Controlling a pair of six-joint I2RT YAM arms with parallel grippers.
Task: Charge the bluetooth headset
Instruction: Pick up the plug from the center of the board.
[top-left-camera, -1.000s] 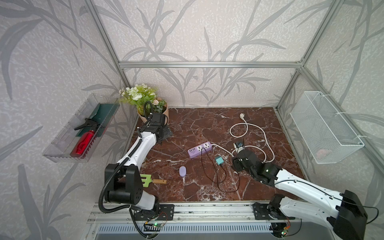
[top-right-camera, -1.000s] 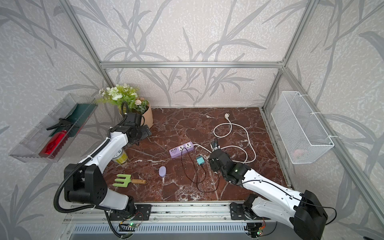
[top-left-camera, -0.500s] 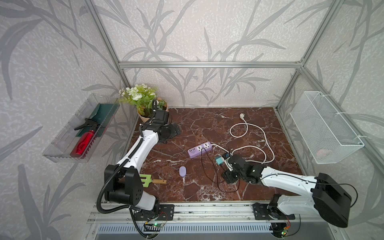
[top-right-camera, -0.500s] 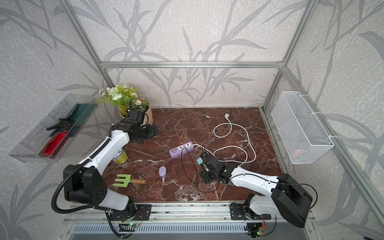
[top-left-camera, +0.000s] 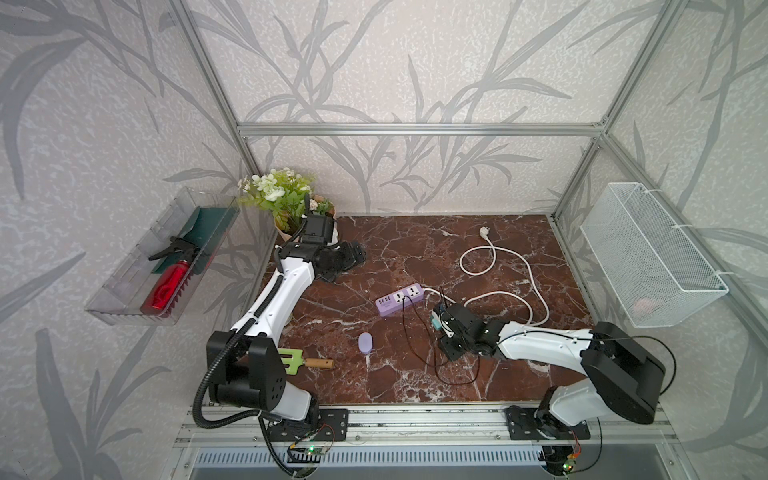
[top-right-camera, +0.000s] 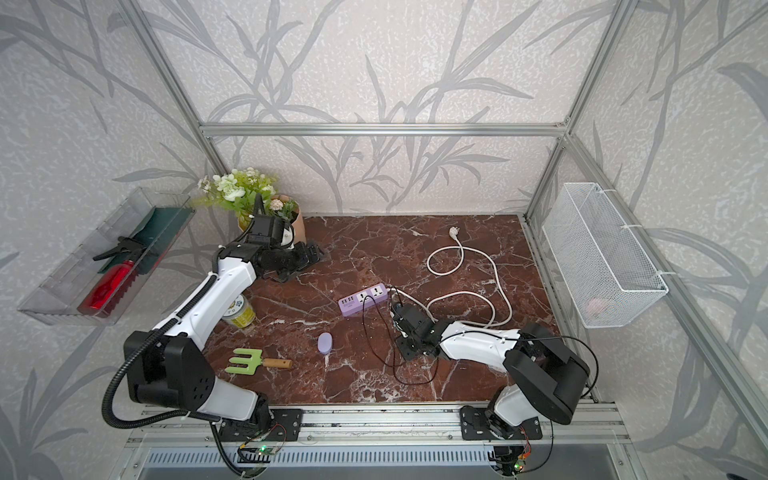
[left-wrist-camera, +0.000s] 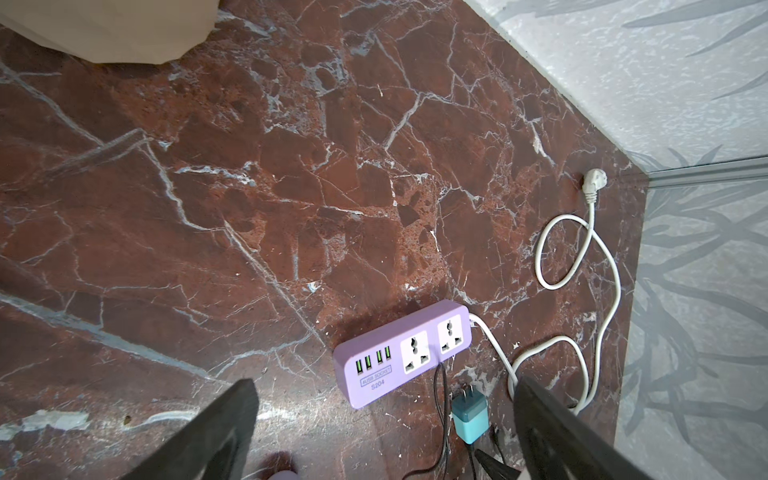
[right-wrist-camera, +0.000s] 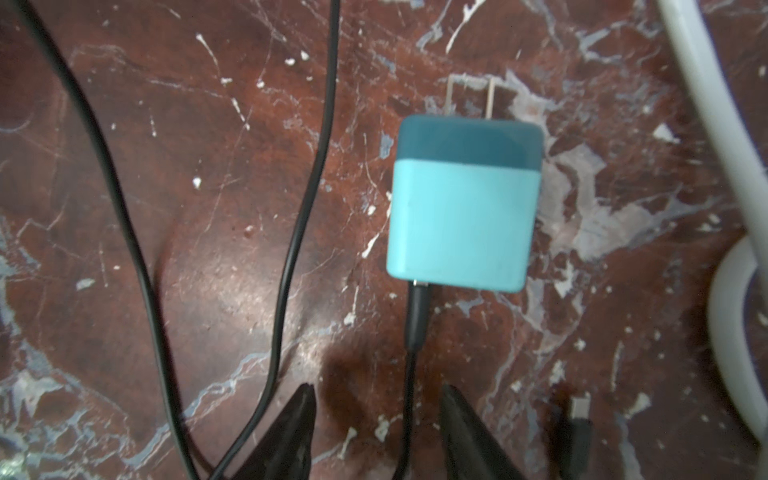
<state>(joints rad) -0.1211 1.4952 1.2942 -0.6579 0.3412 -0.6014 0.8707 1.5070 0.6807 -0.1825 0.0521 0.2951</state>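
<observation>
While the right gripper (right-wrist-camera: 376, 395) is sitting w/ fingers (right-wrist-camera: 299, 428) a bit apart either side of the black cable (right-wrist-camera: 411, 365), a squeeze could be catching cable only — teal plug (right-wrist-camera: 461, 203) flipping. The left gripper (top-left-camera: 352, 257) is gaping wide, empty. The bluetooth headset (top-left-camera: 365, 343) is lying alone nr the green fork (top-left-camera: 291, 360).

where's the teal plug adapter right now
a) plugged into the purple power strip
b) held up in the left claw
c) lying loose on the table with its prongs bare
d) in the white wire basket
c: the teal plug adapter lies flat on the marble table with both metal prongs showing, and the purple power strip has both its sockets empty.
</observation>
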